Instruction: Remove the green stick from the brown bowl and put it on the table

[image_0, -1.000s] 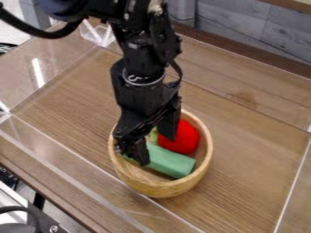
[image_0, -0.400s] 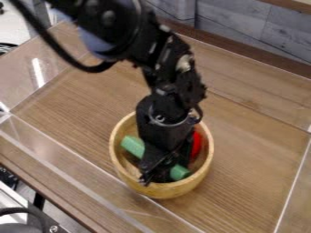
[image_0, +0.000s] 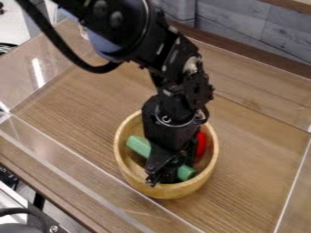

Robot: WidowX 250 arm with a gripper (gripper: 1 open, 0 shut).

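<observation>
The brown bowl [image_0: 131, 171] sits on the table [image_0: 85, 100] near its front middle. Inside it lies the green stick [image_0: 140, 146], with one end showing at the left and the other end at the lower right. My gripper [image_0: 161, 169] reaches straight down into the bowl. Its dark fingers stand on either side of the stick's middle, and the gripper body hides that part. How tightly the jaws press on the stick cannot be made out. A red object [image_0: 202, 146] peeks out on the right, behind the gripper.
Clear acrylic walls [image_0: 49, 150] run along the table's edges, close to the bowl at the front and left. Bare wood-grain surface stretches to the left, behind and to the right of the bowl. The arm [image_0: 127, 32] leans in from the upper left.
The gripper has gone down into the bowl and turned, its fingers now straddling the green stick and drawn closer together. The bowl has shifted slightly to the right.
</observation>
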